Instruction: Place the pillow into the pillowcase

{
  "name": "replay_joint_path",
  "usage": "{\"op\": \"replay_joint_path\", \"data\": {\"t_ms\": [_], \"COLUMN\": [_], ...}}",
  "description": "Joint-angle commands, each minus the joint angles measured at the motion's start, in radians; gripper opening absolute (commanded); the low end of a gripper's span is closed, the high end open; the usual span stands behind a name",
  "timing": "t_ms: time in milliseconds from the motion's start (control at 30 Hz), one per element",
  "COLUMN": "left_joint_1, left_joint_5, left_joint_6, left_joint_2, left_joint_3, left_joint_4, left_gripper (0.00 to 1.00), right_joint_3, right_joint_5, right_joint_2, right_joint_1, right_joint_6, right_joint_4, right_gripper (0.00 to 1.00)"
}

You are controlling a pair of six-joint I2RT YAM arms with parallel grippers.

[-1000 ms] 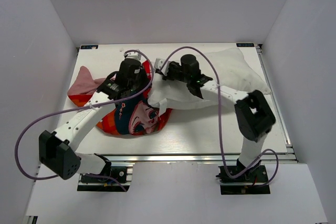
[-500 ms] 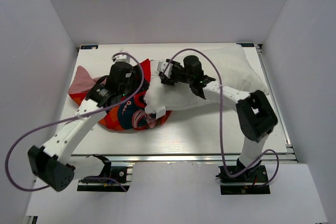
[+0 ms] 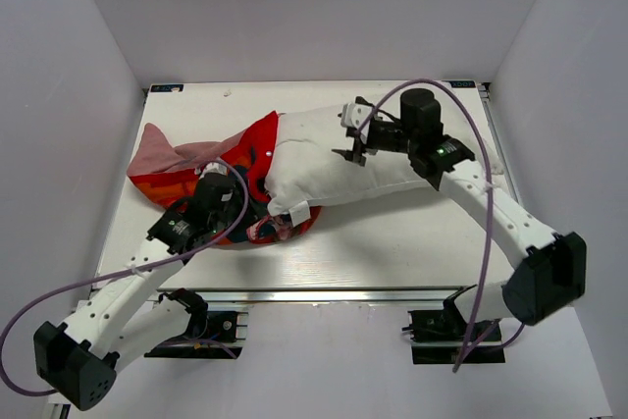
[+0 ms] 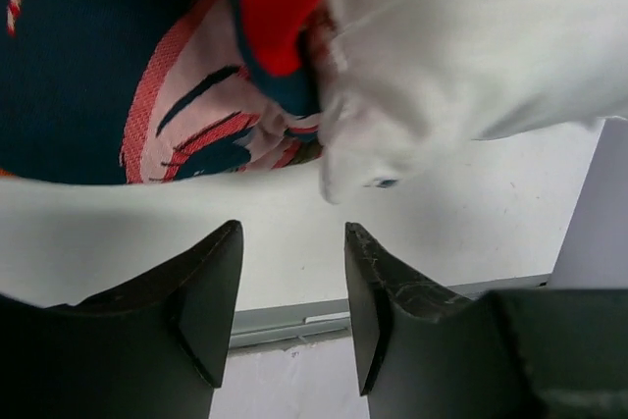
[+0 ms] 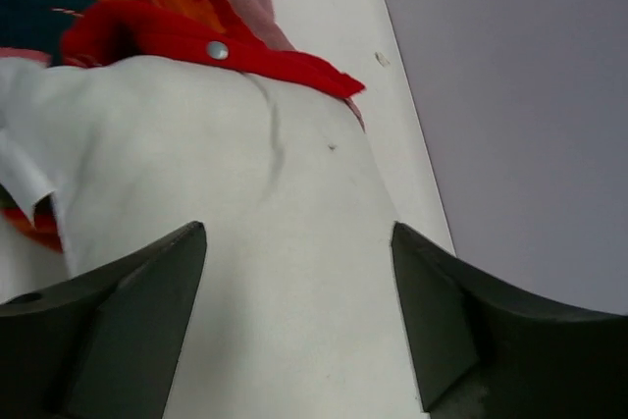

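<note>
Jaws apart on both sides: my left gripper (image 4: 291, 242) holds nothing, with bare table showing between its fingers, and my right gripper (image 5: 296, 242) is spread wide over white fabric, clamped on nothing. Whether its fingertips touch that fabric I cannot tell.

Largest is the table (image 3: 392, 242), white, with a metal rail along its near edge. On it the pillow (image 3: 392, 159) lies across the far right half, plump and white. Its left end is tucked into the mouth of the pillowcase (image 3: 157, 186), while its right part lies uncovered. The pillowcase is bunched on the left half, red with a navy-haired cartoon face, its pink lining turned out at the far left. Its red hem rides over the pillow's far left corner, and the pillow's near left corner sticks out past the cloth. My left gripper is just left of that corner.

A small silver snap (image 5: 217, 49) sits on the red hem.
</note>
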Motion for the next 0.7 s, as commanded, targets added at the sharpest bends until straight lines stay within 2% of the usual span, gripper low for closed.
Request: {"op": "replay_joint_path", "data": {"t_ms": [0,67,233,500,667], "left_joint_1": [-0.007,-0.007,-0.007,-0.007,-0.007], "left_joint_5": [0.032,0.030,0.001,-0.140,-0.170], "left_joint_6": [-0.062,-0.071,-0.078,-0.084,-0.097], "left_joint_2": [0.000,0.039,0.143,0.283,0.252], "left_joint_3": [-0.045,-0.082,-0.099,-0.036,-0.031], "left_joint_4": [0.090,0.153,0.262,0.299,0.303], "left_gripper": [0.56,0.59,0.64,0.66,0.64], "right_joint_3": [0.003,-0.088,-0.287,-0.254,-0.270], "right_joint_5": [-0.154,-0.207,-0.090,-0.049,-0.039], "right_joint_2": [-0.101,-0.159,-0.206,-0.092,-0.019], "right_joint_1": [0.005,0.027,0.119,0.154,0.203], "right_joint_6": [-0.101,-0.164,-0.266,-0.311,-0.386], "right_joint_4": [-0.185,-0.197,-0.096,-0.013,0.016], "right_gripper": [0.83,0.89,0.89,0.90,0.89]}}
